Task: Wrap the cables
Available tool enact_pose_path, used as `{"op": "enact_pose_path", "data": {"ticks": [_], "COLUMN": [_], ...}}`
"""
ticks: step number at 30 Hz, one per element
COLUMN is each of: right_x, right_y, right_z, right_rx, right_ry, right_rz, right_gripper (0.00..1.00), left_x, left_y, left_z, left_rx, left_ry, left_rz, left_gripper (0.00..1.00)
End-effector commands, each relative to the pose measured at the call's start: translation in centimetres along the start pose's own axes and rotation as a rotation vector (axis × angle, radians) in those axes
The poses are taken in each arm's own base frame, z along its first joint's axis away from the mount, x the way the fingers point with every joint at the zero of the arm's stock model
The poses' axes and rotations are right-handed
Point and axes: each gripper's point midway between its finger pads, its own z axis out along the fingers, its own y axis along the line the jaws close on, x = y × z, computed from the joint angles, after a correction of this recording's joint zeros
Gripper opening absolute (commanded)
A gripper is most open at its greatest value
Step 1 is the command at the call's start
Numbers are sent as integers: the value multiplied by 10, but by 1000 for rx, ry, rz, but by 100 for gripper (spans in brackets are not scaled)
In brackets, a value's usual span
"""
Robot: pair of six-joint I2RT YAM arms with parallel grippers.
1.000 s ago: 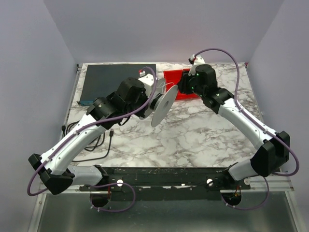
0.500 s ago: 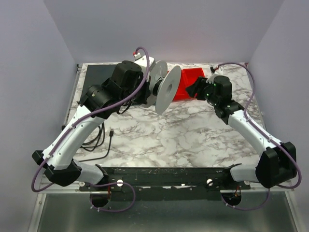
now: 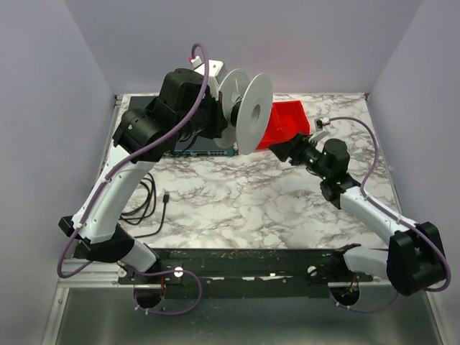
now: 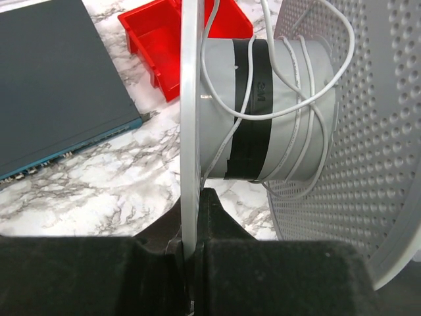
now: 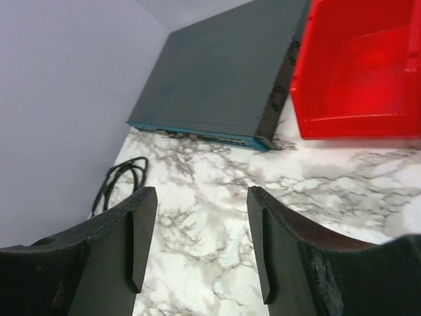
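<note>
spool (image 3: 248, 111) of loose cables (image 4: 309, 99) higher than before, flange (image 4: 189, 131) tight in left hand (image 4: 192, 230) — right hand (image 5: 197, 243) lower, agape, empty

L arm (image 3: 115, 194), R arm (image 3: 368, 208): white links, chunky black joints. Purple hose (image 3: 208, 72) loops along each. R gripper (image 5: 200, 194) matte black, fingers (image 5: 137, 243) blunt, edges slightly scuffed.

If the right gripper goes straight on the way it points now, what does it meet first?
Hard to say what the open right gripper would meet first. Depth is unclear, and so is how steeply it points.
</note>
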Motion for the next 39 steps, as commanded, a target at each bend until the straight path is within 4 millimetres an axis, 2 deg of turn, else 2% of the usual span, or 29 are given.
{"op": "enact_pose_path", "data": {"ticks": [1,5,10,17,24,30,32,39], "right_x": [-20,-29,-38,-45,-52,-48,-43,-38], "right_y": [40,45,30,32,30,63,79,124], "right_z": [-4,-4,-8,-20,-43,-70,-80,-115], "right_rx": [-190,-184,-61,-9,81,-47,-132,-353], "right_ry": [-71,-80,-98,-84,-82,-60,-42,-33], "right_rz": [12,13,2,-16,-2,-31,-45,-107], "right_gripper": [64,64,63,63,63,64,64,65], "left_x": [-19,-20,-16,-9,2,12,15,16], "left_y": [-16,-26,-35,-46,-49,-64,-70,-79], "left_z": [-17,-26,-34,-53,-78,-107,-116,-142], "left_rx": [93,173,274,434,608,803,870,1020], "left_ry": [-46,-36,-59,-118,-170,-192,-193,-231], "left_rz": [-74,-75,33,205,334,438,460,491], "left_gripper": [0,0,0,0,0,0,0,0]}}
